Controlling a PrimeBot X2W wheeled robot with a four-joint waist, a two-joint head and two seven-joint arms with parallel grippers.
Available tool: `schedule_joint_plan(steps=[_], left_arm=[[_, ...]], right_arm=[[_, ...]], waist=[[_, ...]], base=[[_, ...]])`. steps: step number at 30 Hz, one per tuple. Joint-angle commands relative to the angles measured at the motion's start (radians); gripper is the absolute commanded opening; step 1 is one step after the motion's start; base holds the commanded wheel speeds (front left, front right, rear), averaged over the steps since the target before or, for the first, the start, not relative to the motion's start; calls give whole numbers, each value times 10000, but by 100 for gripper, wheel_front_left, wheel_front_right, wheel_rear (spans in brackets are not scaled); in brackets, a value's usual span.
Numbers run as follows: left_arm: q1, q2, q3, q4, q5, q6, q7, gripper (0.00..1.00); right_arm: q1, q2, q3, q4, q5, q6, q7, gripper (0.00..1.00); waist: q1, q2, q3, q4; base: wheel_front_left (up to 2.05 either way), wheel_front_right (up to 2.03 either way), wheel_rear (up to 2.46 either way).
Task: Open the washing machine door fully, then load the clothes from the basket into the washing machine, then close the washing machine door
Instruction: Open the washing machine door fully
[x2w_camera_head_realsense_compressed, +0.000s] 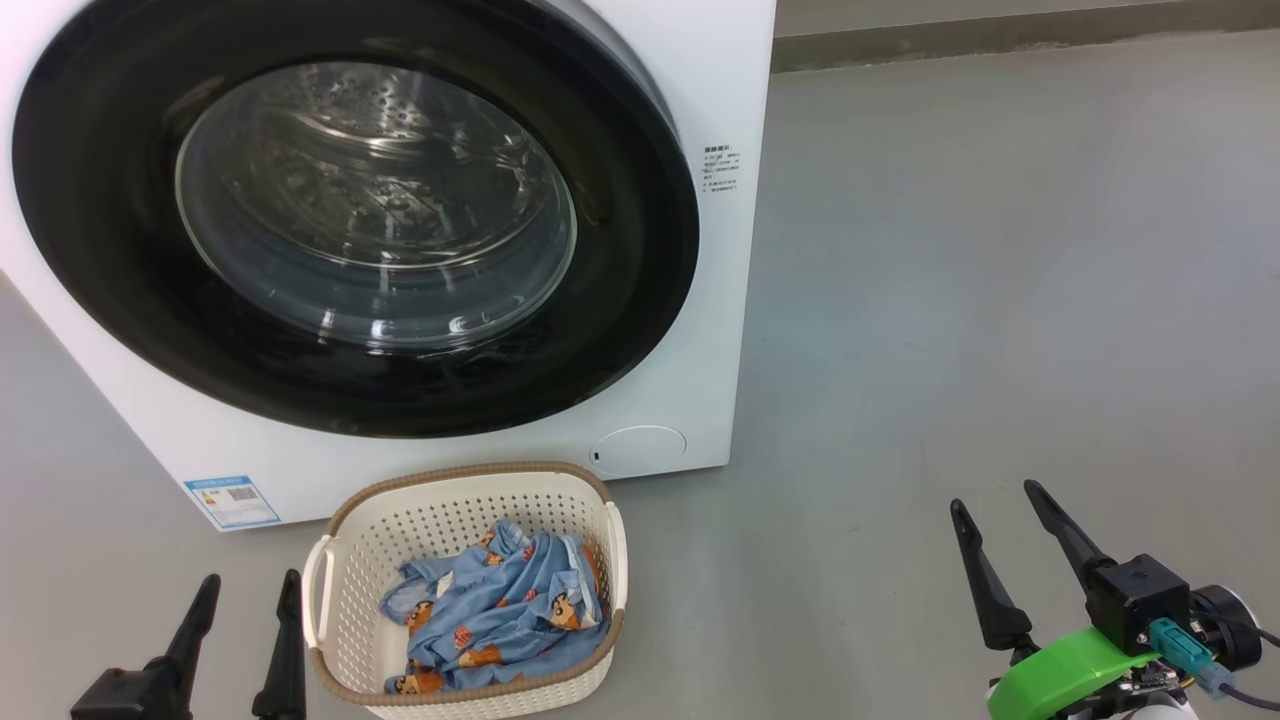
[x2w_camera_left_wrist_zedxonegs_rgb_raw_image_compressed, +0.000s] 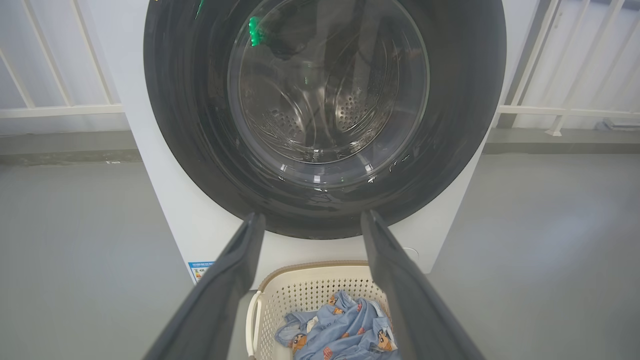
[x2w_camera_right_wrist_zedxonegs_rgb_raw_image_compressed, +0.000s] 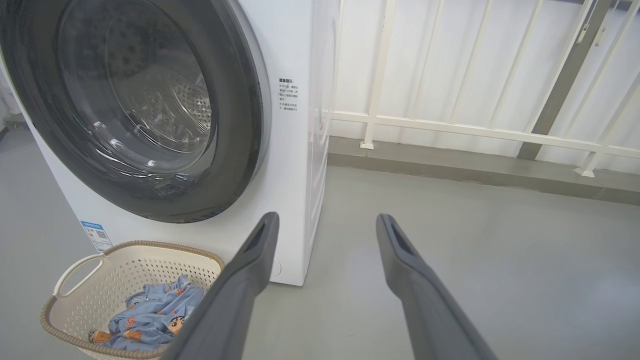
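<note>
My left gripper (x2w_camera_head_realsense_compressed: 252, 578) and right gripper (x2w_camera_head_realsense_compressed: 994, 494) hang spread open, empty. The washing machine door (x2w_camera_head_realsense_compressed: 375, 210) is shut, and the basket (x2w_camera_head_realsense_compressed: 460, 475) of clothes (x2w_camera_head_realsense_compressed: 500, 610) sits on the floor just before it. The door's glossy rim may slip my grip.

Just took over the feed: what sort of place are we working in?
Probably a laundry spot on a balcony or utility area: a white front-loading washing machine stands on bare grey floor, a basket of clothes before it, and a white railing runs behind.
</note>
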Motion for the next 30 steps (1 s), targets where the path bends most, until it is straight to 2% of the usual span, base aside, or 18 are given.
schedule_joint_plan(steps=[1,2,4,30], left_arm=[[-311,177,344,-238,36,-16,-105,100],[-310,176,345,-238,31,-16,-105,100],[-309,179,347,-238,23,-16,-105,100],[-292,178,363,-230,26,-16,-105,100]], right_arm=[[-271,-46,253,-280,99,-11,-122,93],[-270,-44,266,-306,120,-11,-122,45],[-260,-48,284,-347,156,-11,-122,0],[-201,-56,367,-409,304,-11,-122,0]], waist=[[0,0,0,0],[0,0,1,0],[0,0,-1,-3],[0,0,-12,5]], base=[[0,0,0],[0,0,0],[0,0,0],[0,0,0]])
